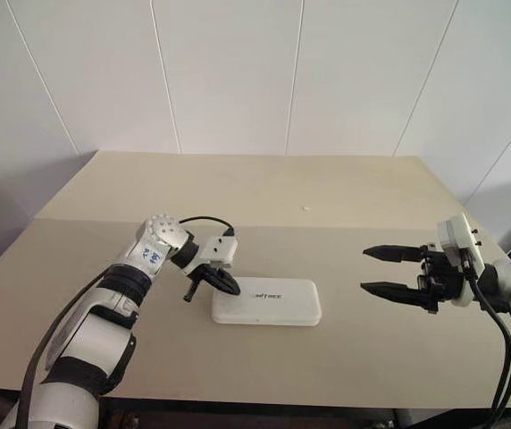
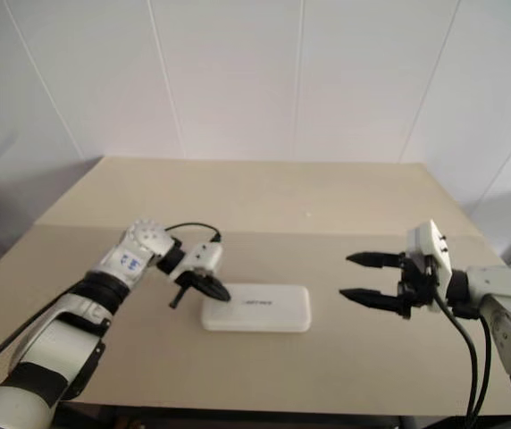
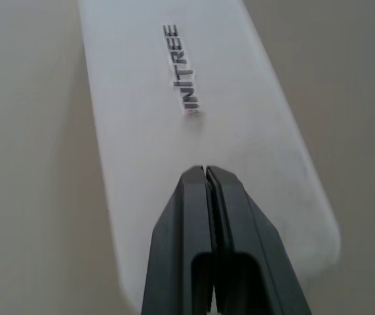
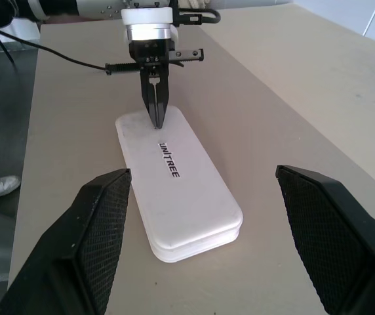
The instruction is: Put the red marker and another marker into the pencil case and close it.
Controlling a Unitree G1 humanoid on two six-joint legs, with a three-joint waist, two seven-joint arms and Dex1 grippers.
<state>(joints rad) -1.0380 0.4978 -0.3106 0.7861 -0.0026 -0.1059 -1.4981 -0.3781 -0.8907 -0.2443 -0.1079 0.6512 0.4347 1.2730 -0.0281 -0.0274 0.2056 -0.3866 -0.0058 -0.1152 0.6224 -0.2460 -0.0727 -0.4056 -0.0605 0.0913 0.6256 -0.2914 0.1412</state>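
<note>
The pencil case [image 1: 266, 301], closed and flat near the counter's [image 1: 345, 210] front edge, looks light, stiff and slippery, best pressed on its lid, where the left gripper [image 4: 156, 119], pinched together, rests; the right gripper [image 1: 377, 270] hangs wide, empty.

Closed white pencil case [image 1: 267, 301] lying flat on the beige table [image 1: 264, 192]. Left gripper [image 1: 226, 283], fingers pressed together, angled down at the case's left end. Right gripper [image 1: 379, 271], fingers spread apart, held level, well to the case's right.
</note>
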